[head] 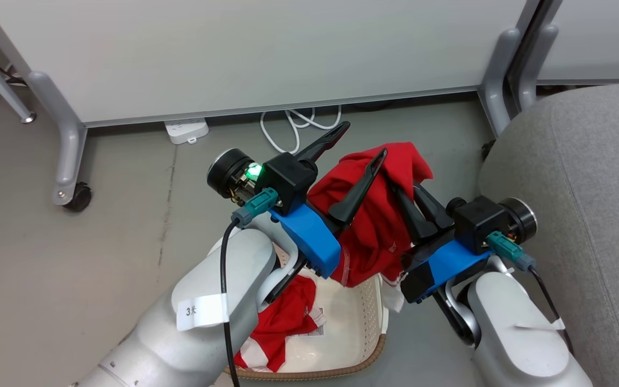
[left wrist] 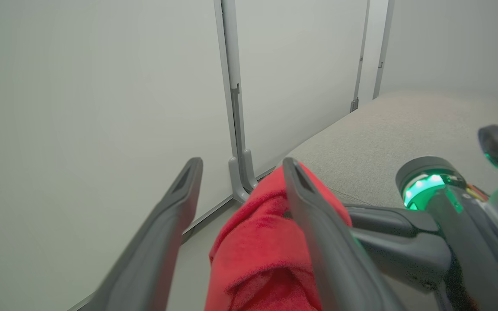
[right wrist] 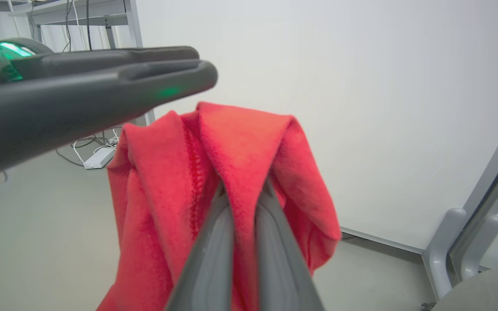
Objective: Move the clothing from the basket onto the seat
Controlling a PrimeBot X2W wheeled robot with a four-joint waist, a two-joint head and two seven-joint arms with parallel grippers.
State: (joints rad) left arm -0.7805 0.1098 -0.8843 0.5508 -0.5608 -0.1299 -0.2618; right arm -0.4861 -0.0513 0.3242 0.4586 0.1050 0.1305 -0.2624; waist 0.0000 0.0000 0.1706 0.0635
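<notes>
Garment aloft over basket, pinched in closed right tool. Left tool gaping beside it. Second garment in basket. Seat at right. Soft, light, droopy: grip bunched fold.

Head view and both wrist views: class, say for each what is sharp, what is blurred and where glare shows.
Head view: even soft light, sharp throughout, the green lamp blown out. Left wrist view: the left gripper blurred by closeness, the seat beyond clearer. Right wrist view: the red garment crisp, the right gripper soft, green glint on the left gripper's finger.
</notes>
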